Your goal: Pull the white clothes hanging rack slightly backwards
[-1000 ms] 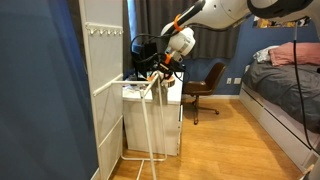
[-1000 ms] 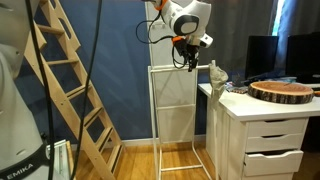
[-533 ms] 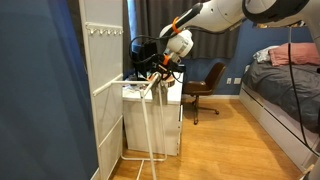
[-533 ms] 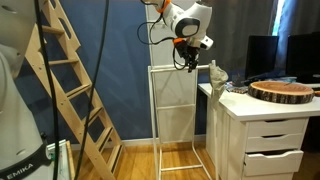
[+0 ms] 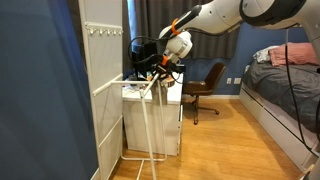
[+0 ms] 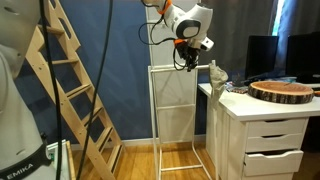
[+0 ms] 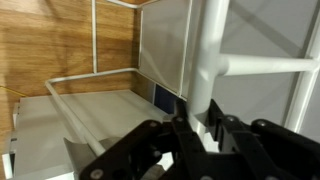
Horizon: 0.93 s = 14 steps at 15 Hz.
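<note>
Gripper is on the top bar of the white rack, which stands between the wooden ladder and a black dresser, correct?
No: the dresser is white, not black, as an exterior view shows. The gripper is on the top bar of the white rack, which stands between the wooden ladder and that dresser.
</note>
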Motion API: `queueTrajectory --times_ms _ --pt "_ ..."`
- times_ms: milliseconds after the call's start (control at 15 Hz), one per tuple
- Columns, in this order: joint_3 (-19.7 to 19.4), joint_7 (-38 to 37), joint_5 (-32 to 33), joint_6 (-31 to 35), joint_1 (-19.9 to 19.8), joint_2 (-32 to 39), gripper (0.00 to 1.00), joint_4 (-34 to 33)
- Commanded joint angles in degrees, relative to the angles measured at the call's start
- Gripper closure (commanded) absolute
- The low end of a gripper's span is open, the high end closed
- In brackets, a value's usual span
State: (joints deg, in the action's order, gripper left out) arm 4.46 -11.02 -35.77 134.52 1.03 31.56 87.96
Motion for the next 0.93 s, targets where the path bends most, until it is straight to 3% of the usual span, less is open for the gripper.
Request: queueTrajectory --times_ms 0,867 --pt "0.82 -1.22 -0.09 0.16 -0.39 -0.67 0.93 0.23" --pt "0.6 -0.61 -1.34 3.3 -0.91 -13.11 0.94 15.52"
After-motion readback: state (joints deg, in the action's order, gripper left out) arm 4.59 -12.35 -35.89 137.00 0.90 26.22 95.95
